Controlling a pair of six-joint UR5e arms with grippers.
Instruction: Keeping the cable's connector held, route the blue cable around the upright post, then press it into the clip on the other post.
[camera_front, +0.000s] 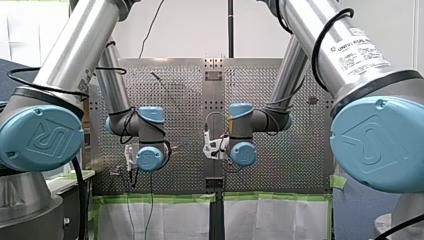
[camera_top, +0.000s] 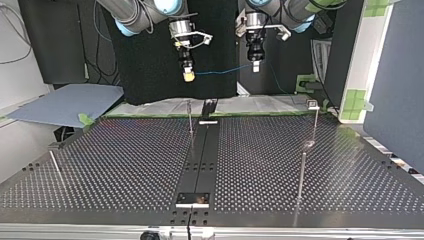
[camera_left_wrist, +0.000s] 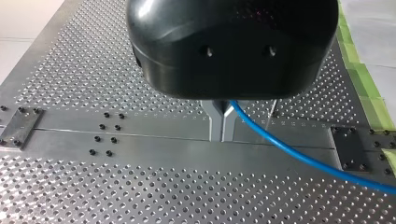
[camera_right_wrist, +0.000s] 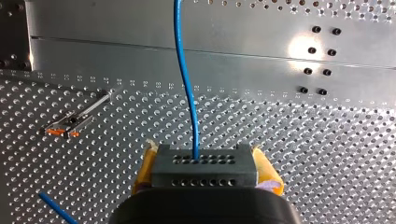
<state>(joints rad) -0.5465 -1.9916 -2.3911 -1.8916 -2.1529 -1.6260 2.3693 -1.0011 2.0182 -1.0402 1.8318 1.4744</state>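
Your right claw (camera_right_wrist: 205, 161) pinched the black connector (camera_right_wrist: 205, 171) between yellow pads (camera_right_wrist: 267, 173). Your left claw (camera_left_wrist: 222, 125) was pressed shut on the blue cable (camera_left_wrist: 299, 155), above the worktop (camera_left_wrist: 116, 186).

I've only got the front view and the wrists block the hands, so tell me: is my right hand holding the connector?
Observer: Yes; the right hand clamps the dark perforated connector block between yellow pads.
Operator: And the left hand?
Observer: Its metal fingers are shut on the thin blue cable.
Operator: Routed round a post yet?
Observer: No; in the top view it spans freely between the hands, clear of the thin upright metal post.
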